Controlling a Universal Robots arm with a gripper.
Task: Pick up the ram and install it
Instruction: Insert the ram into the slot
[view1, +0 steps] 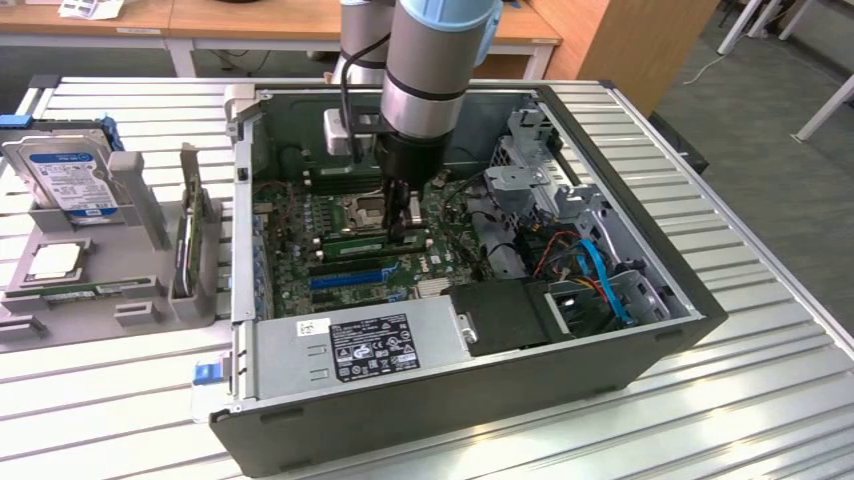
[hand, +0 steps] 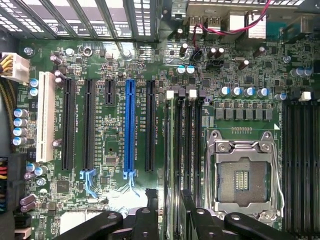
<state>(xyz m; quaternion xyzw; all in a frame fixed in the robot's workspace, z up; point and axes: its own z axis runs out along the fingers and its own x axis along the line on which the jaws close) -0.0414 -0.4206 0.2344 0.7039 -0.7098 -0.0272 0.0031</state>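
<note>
While upright, arm (view1: 424, 80) above ram (hand: 170, 150)

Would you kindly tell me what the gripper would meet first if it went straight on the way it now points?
Probably the ram, seated beside the CPU socket. The open gripper points down astride it, so its fingers may reach the motherboard slots instead; depth is unclear.
</note>
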